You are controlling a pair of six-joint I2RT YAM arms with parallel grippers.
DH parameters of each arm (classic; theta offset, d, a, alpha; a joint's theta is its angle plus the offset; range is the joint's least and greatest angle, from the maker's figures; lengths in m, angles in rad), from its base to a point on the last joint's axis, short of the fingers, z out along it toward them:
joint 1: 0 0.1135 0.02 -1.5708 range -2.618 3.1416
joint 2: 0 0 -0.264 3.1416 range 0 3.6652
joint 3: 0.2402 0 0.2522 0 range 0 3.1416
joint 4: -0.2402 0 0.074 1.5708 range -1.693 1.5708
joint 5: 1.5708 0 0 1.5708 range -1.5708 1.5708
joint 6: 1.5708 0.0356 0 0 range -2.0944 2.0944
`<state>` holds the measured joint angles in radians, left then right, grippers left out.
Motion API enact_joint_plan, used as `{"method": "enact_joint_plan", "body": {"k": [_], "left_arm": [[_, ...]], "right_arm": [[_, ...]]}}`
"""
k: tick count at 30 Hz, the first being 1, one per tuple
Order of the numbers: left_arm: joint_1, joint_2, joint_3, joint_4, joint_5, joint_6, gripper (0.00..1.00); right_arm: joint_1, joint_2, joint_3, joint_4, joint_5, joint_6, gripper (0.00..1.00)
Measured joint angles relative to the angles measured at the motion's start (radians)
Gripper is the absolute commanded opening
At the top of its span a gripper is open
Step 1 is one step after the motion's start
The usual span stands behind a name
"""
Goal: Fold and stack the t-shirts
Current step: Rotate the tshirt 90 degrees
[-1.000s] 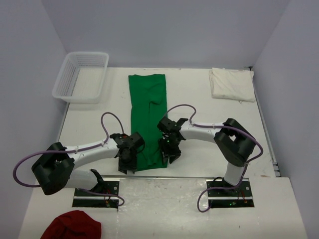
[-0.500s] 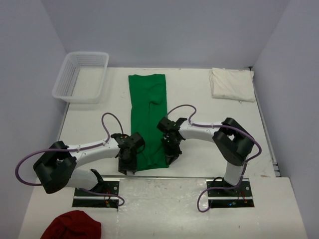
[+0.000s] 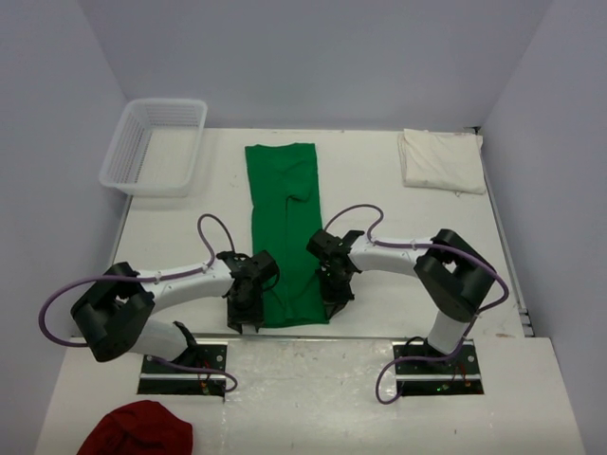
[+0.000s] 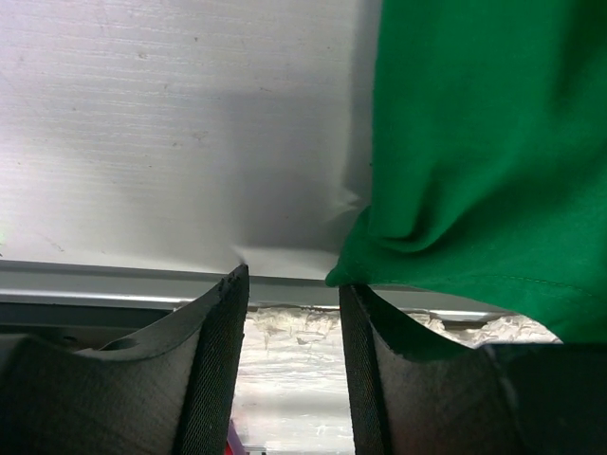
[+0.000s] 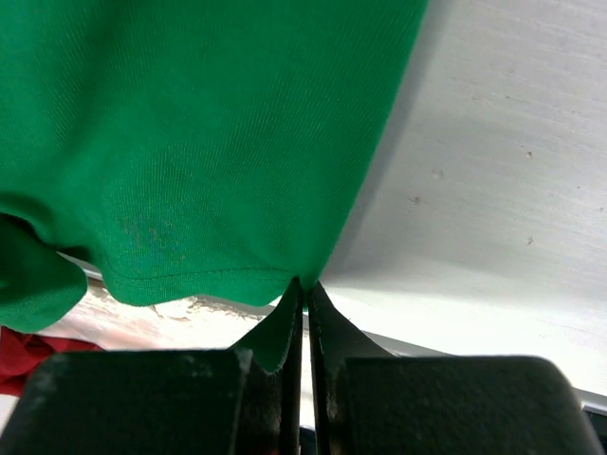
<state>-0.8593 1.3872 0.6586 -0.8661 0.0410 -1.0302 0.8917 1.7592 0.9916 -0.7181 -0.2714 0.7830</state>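
At the upper left of the top view a white mesh basket (image 3: 156,144) sits on the pale surface (image 3: 379,190), and at the lower left corner a dark red cloth (image 3: 136,429) lies bunched on the near ledge beside the arm bases. The left gripper (image 3: 242,320) is at the lower left corner of the green t-shirt (image 3: 283,218). Its fingers are spread with nothing between them. In the left wrist view the shirt's rumpled corner lies just beside the tip of the right-hand finger (image 4: 365,351), and bare surface shows above the other finger. The green t-shirt is folded into a long narrow strip, running from the upper middle of the top view down almost to the surface's near edge in the lower middle. It lies flat apart from a small crease near its centre. The right gripper (image 3: 334,308) is at the strip's lower right corner. In the right wrist view its fingers are pressed together, pinching the hem at that corner, with a fold of green cloth caught between them. The hem is just short of the surface's near edge there. At the upper right of the top view the cream-white t-shirt (image 3: 438,159) lies folded into a rough square, well apart from the green one and from both grippers.
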Motion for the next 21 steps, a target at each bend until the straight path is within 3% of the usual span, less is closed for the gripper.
{"method": "enact_joint_plan", "body": {"k": [6, 9, 12, 13, 16, 21], "left_arm": [[0.000, 0.003, -0.002, -0.008, 0.012, -0.015, 0.46], [0.000, 0.003, -0.008, -0.008, 0.026, -0.027, 0.46], [0.000, 0.002, -0.010, -0.014, 0.034, -0.033, 0.49], [0.000, 0.000, -0.008, -0.019, 0.031, -0.034, 0.49], [0.000, -0.021, 0.027, -0.067, 0.011, -0.051, 0.50], [0.000, -0.107, 0.155, -0.135, -0.027, -0.097, 0.55]], "right_arm": [[0.000, -0.026, -0.033, 0.011, 0.000, 0.015, 0.01], [0.000, -0.045, -0.061, 0.018, -0.002, 0.029, 0.07], [0.000, -0.059, -0.082, 0.027, -0.005, 0.033, 0.23], [0.000, -0.067, -0.089, 0.029, -0.005, 0.031, 0.40], [0.000, -0.113, -0.108, 0.028, 0.018, 0.023, 0.73], [0.001, -0.150, -0.099, 0.006, 0.089, -0.015, 0.79]]}}
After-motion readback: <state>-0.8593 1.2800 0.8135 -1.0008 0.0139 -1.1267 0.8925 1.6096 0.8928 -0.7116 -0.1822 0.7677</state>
